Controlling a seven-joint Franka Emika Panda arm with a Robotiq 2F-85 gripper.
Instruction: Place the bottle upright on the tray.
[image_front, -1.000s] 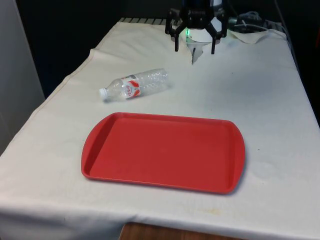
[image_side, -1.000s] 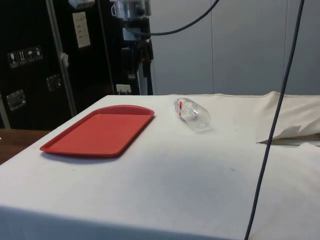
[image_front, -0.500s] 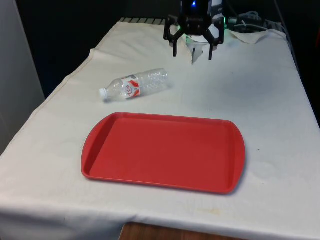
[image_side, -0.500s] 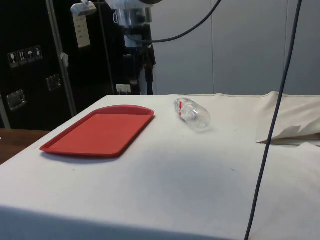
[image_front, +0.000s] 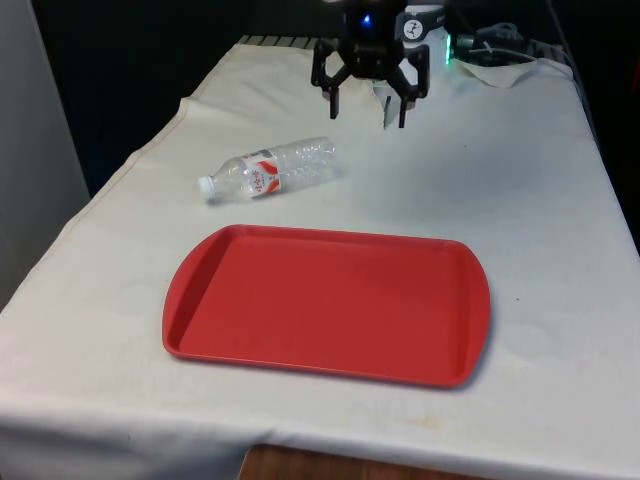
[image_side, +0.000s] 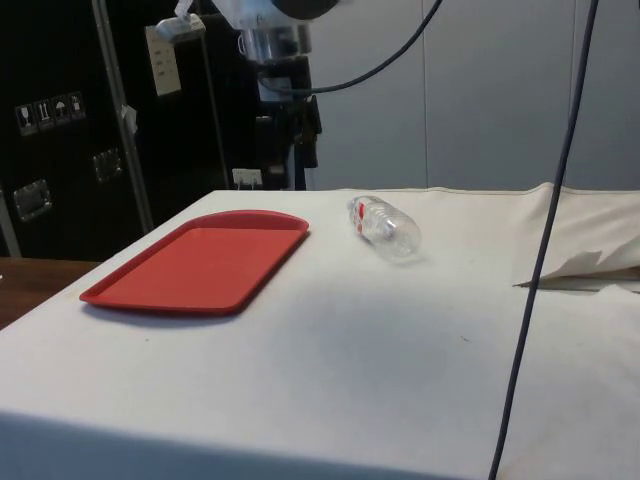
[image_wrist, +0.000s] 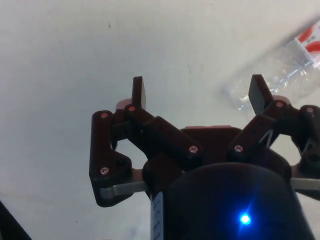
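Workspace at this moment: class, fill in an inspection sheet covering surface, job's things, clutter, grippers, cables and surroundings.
Surface: table under a white cloth, creased at the far end.
Job's things: clear bottle with a red label lies on its side on the cloth, beyond the red tray and apart from it; nothing on the tray.
Clutter: crumpled white paper at the far end.
Grippers: gripper open, above the cloth to the right of the bottle, holding nothing.
Cables: dark cable hangs across the side view.
Surroundings: dark cabinets, pale wall panels.

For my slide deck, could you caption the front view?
Open gripper hovers above the cloth to the right of a bottle lying on its side; red tray empty.
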